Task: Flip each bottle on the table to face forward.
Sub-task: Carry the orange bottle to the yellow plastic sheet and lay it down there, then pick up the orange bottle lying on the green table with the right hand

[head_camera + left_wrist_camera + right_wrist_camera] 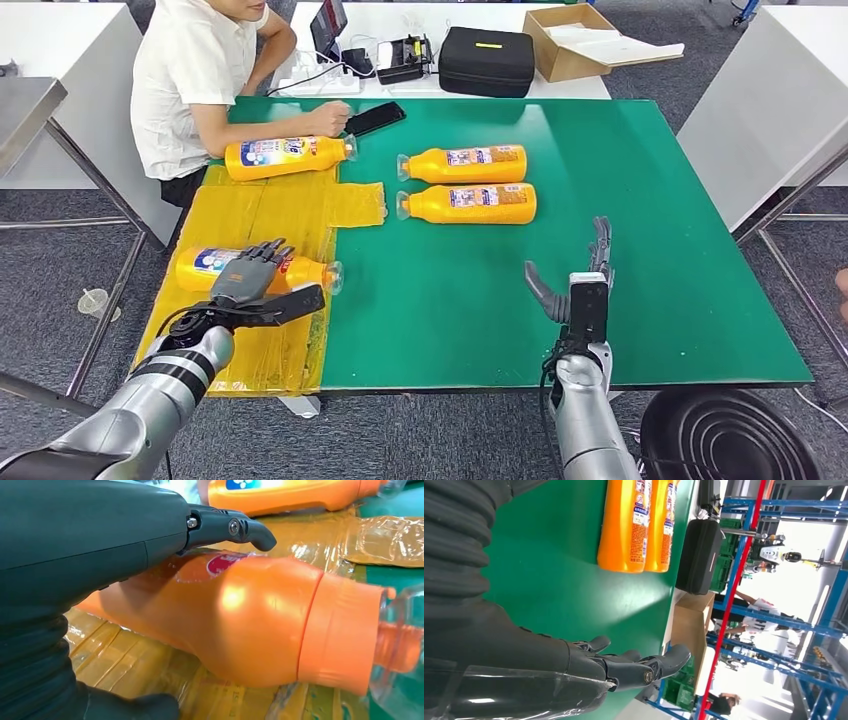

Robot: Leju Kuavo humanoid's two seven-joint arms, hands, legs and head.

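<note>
Orange bottle (255,270) by the table's left edge sits under my open left hand (250,285); I should roll slowly, right hand (580,290) spread, holding nothing.

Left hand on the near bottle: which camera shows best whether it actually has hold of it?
The left wrist view: the left hand lies over the near bottle, with a fingertip curling just above its shoulder. The head view shows the hand resting across that bottle on the yellow sheet, but not the contact.

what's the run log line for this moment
left hand: over near bottle on yellow sheet | right hand: open above green table | far bottles: three lying flat
</note>
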